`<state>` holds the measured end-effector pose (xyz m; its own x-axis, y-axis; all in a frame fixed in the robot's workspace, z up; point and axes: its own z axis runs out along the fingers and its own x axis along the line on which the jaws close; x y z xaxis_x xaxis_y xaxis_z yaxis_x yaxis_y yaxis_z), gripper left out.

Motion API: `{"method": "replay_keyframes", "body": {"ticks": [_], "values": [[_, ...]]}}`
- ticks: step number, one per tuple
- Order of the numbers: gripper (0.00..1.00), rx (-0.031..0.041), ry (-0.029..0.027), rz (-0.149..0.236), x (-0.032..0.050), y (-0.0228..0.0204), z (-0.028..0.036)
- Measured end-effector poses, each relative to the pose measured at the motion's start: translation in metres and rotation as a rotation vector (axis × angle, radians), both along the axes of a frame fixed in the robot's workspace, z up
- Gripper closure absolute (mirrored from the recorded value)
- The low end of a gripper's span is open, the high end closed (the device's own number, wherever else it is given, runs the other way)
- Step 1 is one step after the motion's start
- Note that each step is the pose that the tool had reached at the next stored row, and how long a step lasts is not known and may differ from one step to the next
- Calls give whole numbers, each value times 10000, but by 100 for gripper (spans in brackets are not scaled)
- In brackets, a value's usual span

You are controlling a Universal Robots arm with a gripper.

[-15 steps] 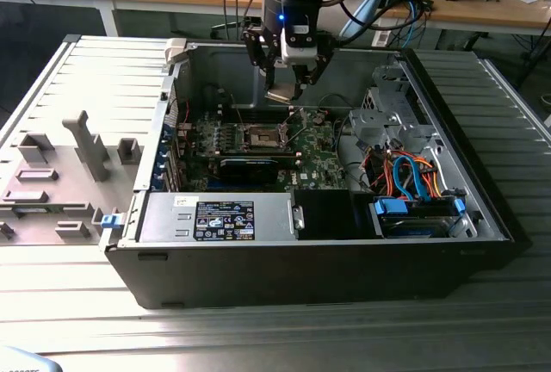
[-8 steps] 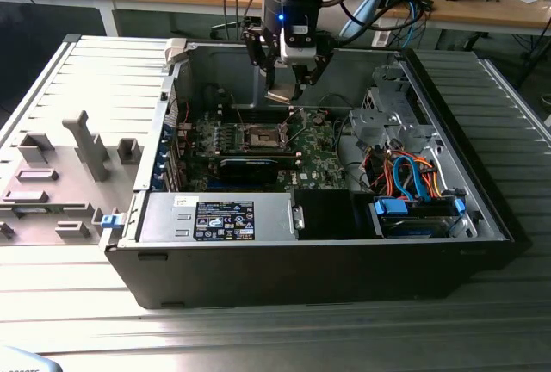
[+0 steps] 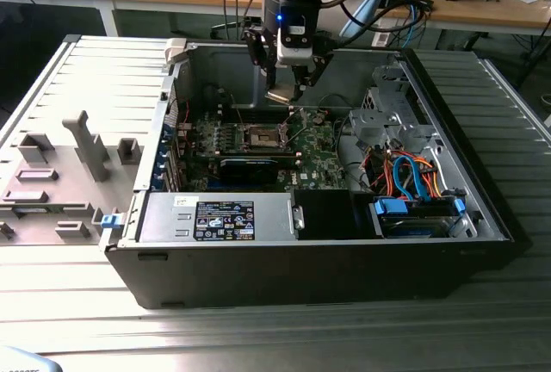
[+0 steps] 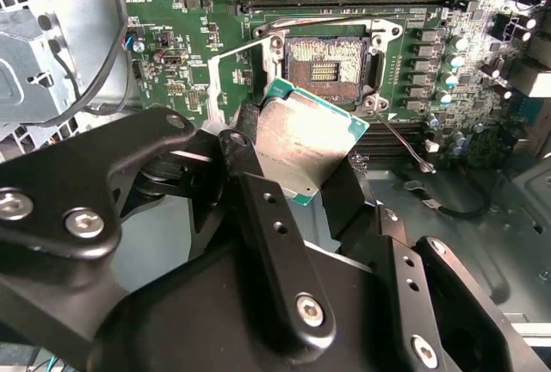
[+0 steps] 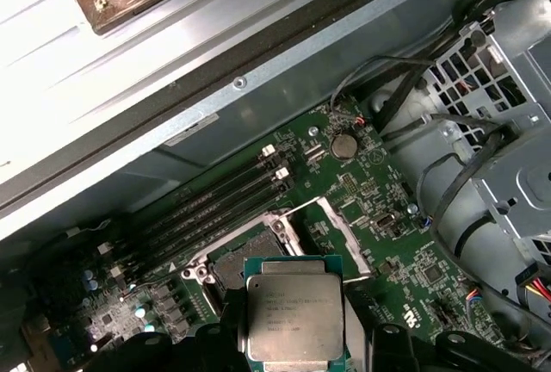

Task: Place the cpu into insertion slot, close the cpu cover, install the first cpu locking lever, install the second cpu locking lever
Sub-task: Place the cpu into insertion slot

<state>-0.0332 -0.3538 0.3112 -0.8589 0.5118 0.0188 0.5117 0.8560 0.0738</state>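
1. One cpu (image 4: 306, 144), silvery face showing and green at its edge, is pinched by two opposite edges between the fingers (image 4: 250, 174) of the tool (image 4: 301, 158).
2. In the exterior view the tool (image 3: 284, 88) holds the cpu (image 3: 280, 95) above the insertion slot (image 3: 263, 138), clear of it, inside the open computer case (image 3: 301, 277).
3. The insertion slot (image 4: 325, 66) is uncovered, its dark centre exposed in the green circuit board (image 4: 172, 10). The cpu sits tilted relative to it.
4. The cpu cover (image 5: 343, 236) stands swung open beside the insertion slot (image 5: 237, 264), not over it.
5. Long black memory slots (image 5: 215, 204) run just beside the insertion slot.
6. The case lies on a ribbed metal worktop (image 3: 258, 337).
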Motion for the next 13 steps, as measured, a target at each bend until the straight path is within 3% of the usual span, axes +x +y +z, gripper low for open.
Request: {"method": "replay_keyframes", "body": {"ticks": [13], "values": [[46, 0, 0, -320, 0, 0, -1]]}}
